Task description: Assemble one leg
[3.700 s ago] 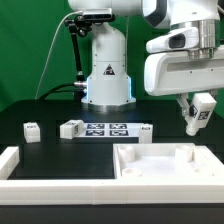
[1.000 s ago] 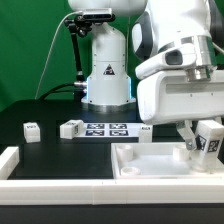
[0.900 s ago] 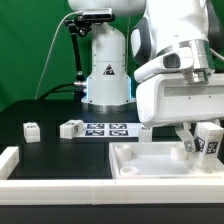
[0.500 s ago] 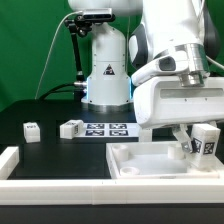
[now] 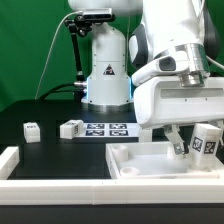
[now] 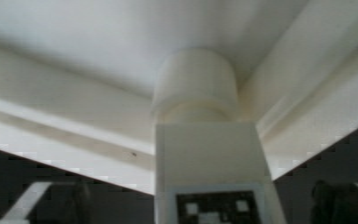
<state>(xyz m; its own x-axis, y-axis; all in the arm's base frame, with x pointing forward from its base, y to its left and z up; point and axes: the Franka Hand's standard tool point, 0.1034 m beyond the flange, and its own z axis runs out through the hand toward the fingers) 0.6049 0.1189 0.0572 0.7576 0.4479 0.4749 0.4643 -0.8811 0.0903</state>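
My gripper (image 5: 194,142) is open around a leg (image 5: 207,141), a chunky white piece with a black-and-white tag on its face. The leg is tilted at the exterior view's right end of the large white tray-like part (image 5: 140,171). In the wrist view the leg (image 6: 208,130) fills the middle. Its rounded tip points at the tray's inner walls (image 6: 87,85), and the tag shows between my fingers (image 6: 30,204). I cannot tell whether the tip touches the tray.
The marker board (image 5: 105,128) lies on the black table behind the tray. Small tagged white pieces (image 5: 32,130) (image 5: 72,128) (image 5: 145,128) sit beside it. Another white walled part (image 5: 10,162) lies at the front left. The robot base (image 5: 105,70) stands behind.
The gripper has come down from higher up on the right with the leg in it. Over the last second it has barely moved at the tray's right end.
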